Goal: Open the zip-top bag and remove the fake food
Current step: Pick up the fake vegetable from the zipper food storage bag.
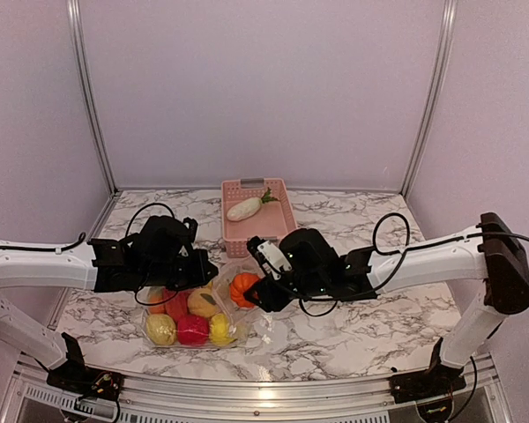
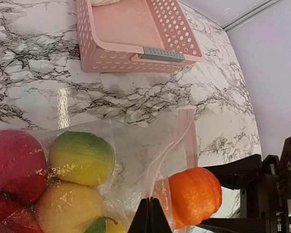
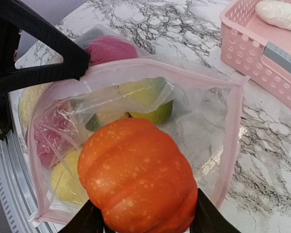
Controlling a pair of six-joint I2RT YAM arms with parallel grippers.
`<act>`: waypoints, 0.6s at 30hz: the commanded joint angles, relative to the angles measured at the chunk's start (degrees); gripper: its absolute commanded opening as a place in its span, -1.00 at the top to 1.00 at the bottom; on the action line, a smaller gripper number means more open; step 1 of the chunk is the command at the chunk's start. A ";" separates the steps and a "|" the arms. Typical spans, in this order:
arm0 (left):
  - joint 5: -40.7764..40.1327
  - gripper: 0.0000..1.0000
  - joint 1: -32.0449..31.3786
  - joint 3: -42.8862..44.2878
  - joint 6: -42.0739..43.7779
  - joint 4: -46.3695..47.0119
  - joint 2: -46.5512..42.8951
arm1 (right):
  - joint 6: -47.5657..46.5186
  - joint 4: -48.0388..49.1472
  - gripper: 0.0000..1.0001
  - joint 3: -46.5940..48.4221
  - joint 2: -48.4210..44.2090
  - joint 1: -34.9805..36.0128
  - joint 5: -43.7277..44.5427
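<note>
From above, the bag [image 1: 203, 317] lies near the front edge of the desk [image 1: 361, 330], left of centre, with red, yellow and green fruits [image 1: 192, 330] packed inside. The left end effector [image 1: 210, 278] sits at the bag's mouth. The right end effector [image 1: 254, 295] is clamped on an orange pumpkin [image 1: 242, 286] beside that mouth. A pink basket [image 1: 278, 220] stands toward the back edge and holds a white radish [image 1: 245, 208], so it is likely the drop place.

In the left wrist view, the fingers are pressed together on a fold of clear plastic near the pink zip strip [image 2: 190, 145]. This probably pins the bag so it does not drag along.

In the right wrist view, the pumpkin is gripped by its sides between two fingers [image 3: 211, 218]. Behind it the bag gapes open, its strip forming a loop around the remaining fruits.
</note>
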 commanded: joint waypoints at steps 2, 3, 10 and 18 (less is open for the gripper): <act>0.05 1.00 0.84 -1.80 0.03 1.59 -1.00 | 0.45 -2.71 0.29 1.61 -3.11 0.59 0.32; 0.08 1.00 0.94 -1.95 0.03 1.68 -0.97 | 0.48 -3.04 0.29 1.61 -3.50 0.58 0.27; 0.68 1.00 1.56 -3.39 -0.22 2.67 -0.83 | 0.94 -4.97 0.30 3.03 -4.93 0.58 -1.18; 1.66 1.00 2.26 -4.84 -0.18 3.68 -1.16 | 2.23 -6.74 0.30 6.05 -6.50 0.54 -4.65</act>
